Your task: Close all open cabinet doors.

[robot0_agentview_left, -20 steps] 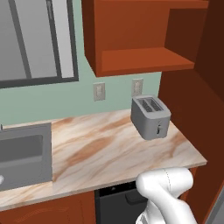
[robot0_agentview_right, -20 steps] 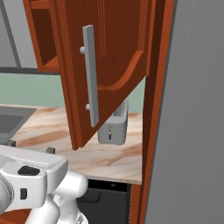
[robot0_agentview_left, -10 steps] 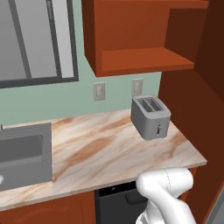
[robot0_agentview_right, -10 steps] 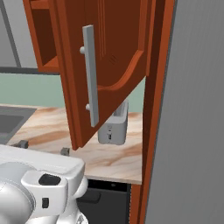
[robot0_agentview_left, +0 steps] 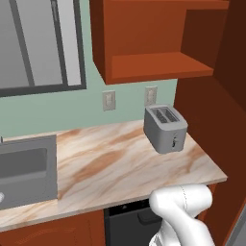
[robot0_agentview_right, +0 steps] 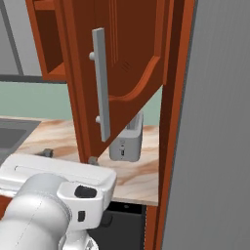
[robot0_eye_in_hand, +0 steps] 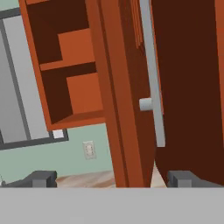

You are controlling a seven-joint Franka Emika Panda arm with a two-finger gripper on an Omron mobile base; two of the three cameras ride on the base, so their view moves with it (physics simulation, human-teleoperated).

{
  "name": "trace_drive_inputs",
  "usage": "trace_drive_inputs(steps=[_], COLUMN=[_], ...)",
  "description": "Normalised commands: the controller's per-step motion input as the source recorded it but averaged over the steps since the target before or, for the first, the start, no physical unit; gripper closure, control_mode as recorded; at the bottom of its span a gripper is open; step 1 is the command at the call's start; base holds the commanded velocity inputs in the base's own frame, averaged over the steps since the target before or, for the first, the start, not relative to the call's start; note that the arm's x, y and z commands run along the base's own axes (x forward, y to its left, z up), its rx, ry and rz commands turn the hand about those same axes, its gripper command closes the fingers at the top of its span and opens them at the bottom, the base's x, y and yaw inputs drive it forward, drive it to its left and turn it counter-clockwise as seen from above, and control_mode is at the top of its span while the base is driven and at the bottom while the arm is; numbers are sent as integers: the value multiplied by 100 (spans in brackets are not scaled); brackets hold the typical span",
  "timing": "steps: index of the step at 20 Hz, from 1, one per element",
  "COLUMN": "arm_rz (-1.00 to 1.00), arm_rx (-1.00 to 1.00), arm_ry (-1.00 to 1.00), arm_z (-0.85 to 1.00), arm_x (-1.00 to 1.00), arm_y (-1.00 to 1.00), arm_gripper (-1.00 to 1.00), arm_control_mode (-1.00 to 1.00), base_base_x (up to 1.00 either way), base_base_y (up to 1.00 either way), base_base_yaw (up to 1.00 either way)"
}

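Cabinet door (robot0_agentview_right: pixel 122 58) hanging wide open, swung out over the counter directly above and in front of the toaster (robot0_agentview_right: pixel 128 141); same angle as a second ago, so not yet pushed. Grey bar handle (robot0_agentview_right: pixel 101 83) upright on its near edge, above the toaster and to its left in the right base view. Claw (robot0_eye_in_hand: pixel 113 179) released, fingers spread wide, pointed at the door's edge with nothing between them and seemingly not touching the wood. Moved right over the last second: hand now further right in the right base view, tips just below the door's bottom corner. Reads as lining up for the push; closing itself not begun. Bare shelves of the open cabinet (robot0_agentview_left: pixel 158 67) above the toaster. Marbled counter (robot0_agentview_left: pixel 110 163) under the toaster, sink (robot0_agentview_left: pixel 24 168) well to its left, two wall outlets (robot0_agentview_left: pixel 109 100) behind it, window (robot0_agentview_left: pixel 38 43) up and to its left.
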Motion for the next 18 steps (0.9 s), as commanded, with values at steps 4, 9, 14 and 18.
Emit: trace_drive_inputs(steps=[4,9,14,18], arm_rz=[0,0,0,0], arm_rx=[1,0,0,0], arm_ry=[-5,-5,-5,-4], arm_z=[-6,-6,-10,-12], arm_x=[18,5,6,11], arm_y=[-24,-14,-6,0], arm_gripper=[-100,-100,-100,-100], arm_control_mode=[-100,-100,-100,-100], base_base_x=[0,0,0,0], base_base_y=[0,0,0,0], base_base_yaw=[0,0,0,0])
